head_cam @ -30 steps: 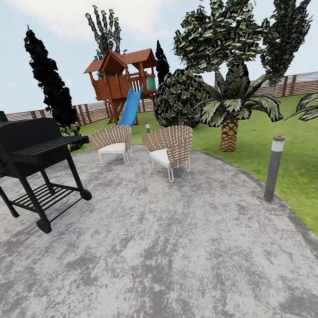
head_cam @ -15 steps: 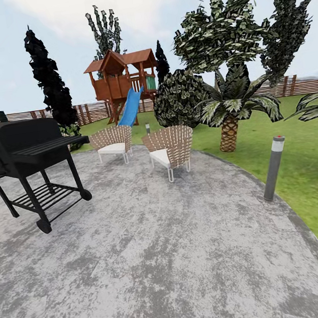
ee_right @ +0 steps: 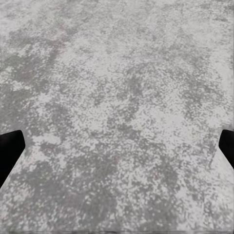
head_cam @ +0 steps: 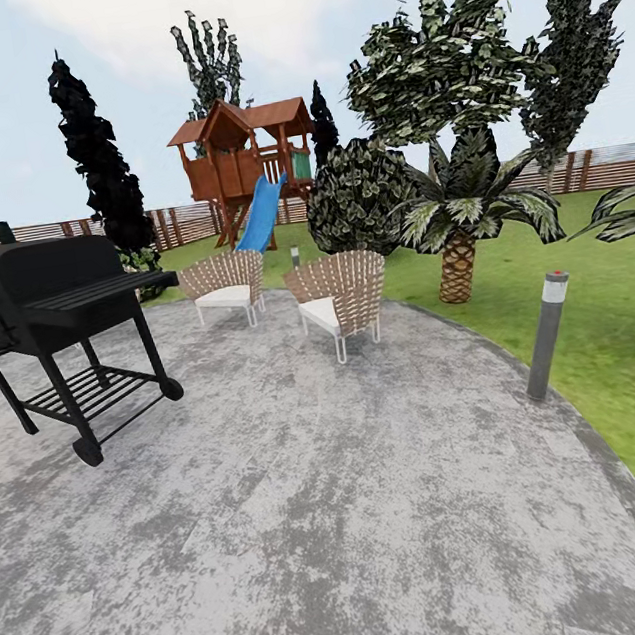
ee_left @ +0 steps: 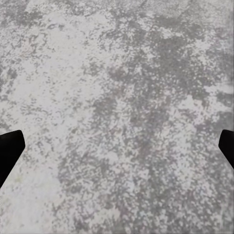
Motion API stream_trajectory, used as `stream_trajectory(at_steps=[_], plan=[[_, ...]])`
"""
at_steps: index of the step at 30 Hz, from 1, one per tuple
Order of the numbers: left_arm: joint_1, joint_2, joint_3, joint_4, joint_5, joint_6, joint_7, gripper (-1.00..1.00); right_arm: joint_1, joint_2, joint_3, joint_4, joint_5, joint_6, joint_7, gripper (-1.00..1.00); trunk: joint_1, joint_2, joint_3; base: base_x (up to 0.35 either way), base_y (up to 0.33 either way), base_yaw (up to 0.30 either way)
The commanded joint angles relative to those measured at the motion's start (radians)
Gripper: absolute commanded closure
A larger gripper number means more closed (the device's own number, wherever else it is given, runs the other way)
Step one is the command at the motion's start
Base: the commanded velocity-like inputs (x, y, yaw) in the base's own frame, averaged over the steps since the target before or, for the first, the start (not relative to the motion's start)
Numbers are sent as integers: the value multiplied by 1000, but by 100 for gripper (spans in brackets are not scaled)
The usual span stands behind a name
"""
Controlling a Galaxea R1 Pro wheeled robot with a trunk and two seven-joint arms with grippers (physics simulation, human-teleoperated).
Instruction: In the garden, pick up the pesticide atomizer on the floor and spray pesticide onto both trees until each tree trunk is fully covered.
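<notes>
We stand on a wide grey mottled patio [head_cam: 316,520] in the garden, lawn [head_cam: 600,318] curving round it on the right and a brown slat fence [head_cam: 600,169] closing the far edge. Beyond the lawn rise leafy trees [head_cam: 444,67], a short palm with a scaly trunk [head_cam: 456,263] and a dark cypress-like tree [head_cam: 99,166]; we cannot pick out a thick pale column-like trunk among them from here. A wooden playhouse with a blue slide [head_cam: 246,166] stands at the back, a black grill [head_cam: 47,295] sits on the patio at the left, two woven chairs [head_cam: 340,294] sit mid-patio, and a grey post light [head_cam: 547,336] marks the patio's right edge. The pesticide atomizer is not visible on the paving or grass we see, so we cannot tell which way it lies from either arm or which arm is nearer; we judge the coming move is a turn or drive to find it. In the wrist views the left gripper [ee_left: 117,151] and the right gripper [ee_right: 117,151] both hang over bare paving, fingers spread wide, grasping nothing.
</notes>
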Motion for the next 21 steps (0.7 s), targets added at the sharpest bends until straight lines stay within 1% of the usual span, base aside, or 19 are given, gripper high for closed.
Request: stream_trajectory(at_steps=[1, 5, 10, 14, 19, 21], plan=[[0, 0, -1, 0, -1, -3, 1, -100, -2, 0, -1, 9, 0, -3, 0, -100, 0, -1, -1, 0, 0, 0], [1, 4, 1, 0, -2, -3, 4, -100, -3, -4, -2, 28, 0, -3, 0, -100, 0, -1, -1, 0, 0, 0], [6, 9, -3, 1, 0, -3, -14, -100, -3, -5, -2, 32, 1, -3, 0, -100, 0, -1, -1, 0, 0, 0], [5, 2, -3, 3, -3, -4, -25, -100, -3, -9, -3, 29, 1, -4, 0, -100, 0, -1, -1, 0, 0, 0], [5, 4, -5, 2, -2, -5, -27, -100, -3, -10, -3, 26, 1, -4, -1, -100, 0, -1, -1, 0, 0, -4], [5, 4, -6, 1, -2, -5, -28, -100, -3, -11, -3, 26, 1, -4, -1, -100, 0, -1, -1, 0, 0, -103]])
